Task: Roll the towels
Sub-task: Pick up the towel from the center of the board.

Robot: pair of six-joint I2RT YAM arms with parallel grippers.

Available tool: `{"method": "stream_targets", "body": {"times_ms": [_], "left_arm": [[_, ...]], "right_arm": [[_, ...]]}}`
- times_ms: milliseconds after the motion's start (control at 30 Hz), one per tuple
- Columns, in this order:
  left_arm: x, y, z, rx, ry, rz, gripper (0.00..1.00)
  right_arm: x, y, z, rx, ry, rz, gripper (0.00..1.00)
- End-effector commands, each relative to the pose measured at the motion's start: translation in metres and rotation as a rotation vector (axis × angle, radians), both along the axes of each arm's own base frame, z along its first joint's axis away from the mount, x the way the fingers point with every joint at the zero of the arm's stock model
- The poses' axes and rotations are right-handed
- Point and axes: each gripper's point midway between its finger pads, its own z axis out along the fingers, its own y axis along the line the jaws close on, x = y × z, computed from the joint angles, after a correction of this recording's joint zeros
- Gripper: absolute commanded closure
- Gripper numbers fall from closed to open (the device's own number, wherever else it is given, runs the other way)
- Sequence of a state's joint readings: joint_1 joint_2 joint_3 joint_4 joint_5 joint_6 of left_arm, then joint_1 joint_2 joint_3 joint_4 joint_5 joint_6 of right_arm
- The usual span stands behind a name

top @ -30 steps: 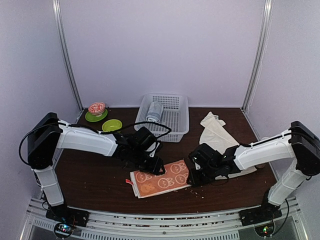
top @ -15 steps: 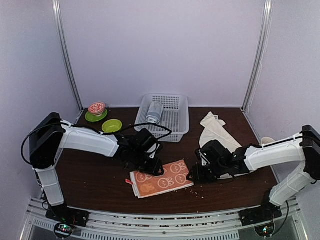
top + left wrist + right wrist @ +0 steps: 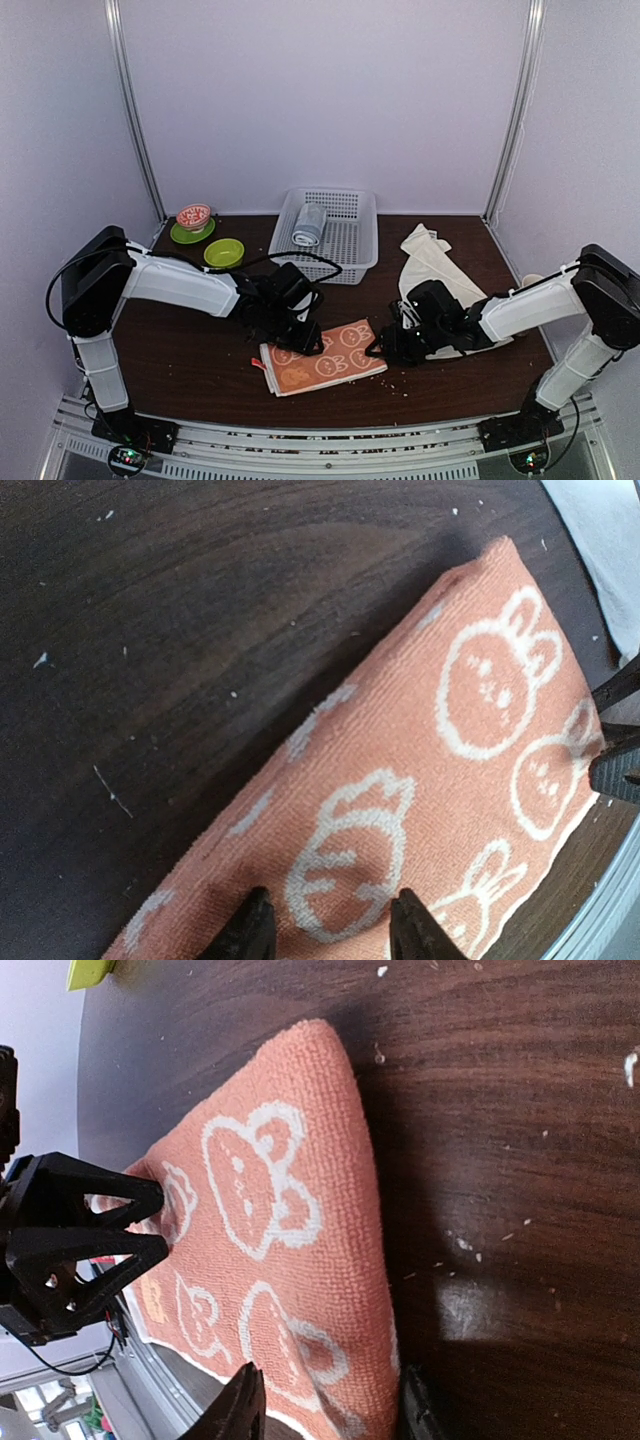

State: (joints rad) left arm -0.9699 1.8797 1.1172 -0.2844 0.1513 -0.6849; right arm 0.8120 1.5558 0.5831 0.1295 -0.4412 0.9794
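Our left gripper (image 3: 303, 338) is partly shut: its tips press down on the towel. In the wrist view the two tips come down on flat cloth, one on each side of a white carrot print. Our right gripper (image 3: 383, 350) is released. Its jaws are apart across the right edge of the same cloth, with one finger over the fabric and the other over bare wood just beside it.

Under both lies the dark wooden table (image 3: 190, 350). At its far middle we see a white plastic basket (image 3: 340, 262), and a grey-blue rolled towel (image 3: 309, 224) lies inside it.

Next in size is the cream towel (image 3: 432, 262), unrolled and crumpled on the right side of the table. Our right arm lies across its near part.

The salmon-orange towel (image 3: 325, 362), printed with white rabbits and carrots, lies folded flat in a rectangle at the near middle of the table, set at a slant between the two grippers. Nothing of it is rolled, and a little white shows at its near left corner.

At the far left we see a green plate (image 3: 184, 238) with a pink bowl (image 3: 193, 214) on it, and near them a smaller green dish (image 3: 224, 251). Pale crumbs (image 3: 396, 386) dot the wood near the towel's right corner.
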Motion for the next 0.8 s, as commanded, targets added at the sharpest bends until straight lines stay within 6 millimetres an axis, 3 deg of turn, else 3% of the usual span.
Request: {"method": "stream_targets", "body": {"times_ms": [0,167,367,633,767], "left_arm": [[-0.003,0.008,-0.021,0.050,0.003,-0.011,0.59],[-0.004,0.007,-0.023,0.049,0.010,-0.014,0.59],[-0.004,0.006,-0.016,0.032,0.005,-0.014,0.59],[-0.008,-0.002,0.017,-0.079,-0.005,-0.014,0.53],[-0.010,-0.001,0.016,-0.077,0.005,-0.010,0.54]], "right_arm": [[-0.022,-0.017,-0.039,-0.067,0.127,-0.004,0.57],[-0.020,-0.020,-0.041,-0.072,0.118,-0.022,0.75],[-0.006,-0.037,-0.021,-0.184,0.000,-0.015,1.00],[0.010,-0.068,0.013,-0.408,-0.150,0.030,1.00],[0.014,-0.077,0.023,-0.500,-0.198,0.044,1.00]]}}
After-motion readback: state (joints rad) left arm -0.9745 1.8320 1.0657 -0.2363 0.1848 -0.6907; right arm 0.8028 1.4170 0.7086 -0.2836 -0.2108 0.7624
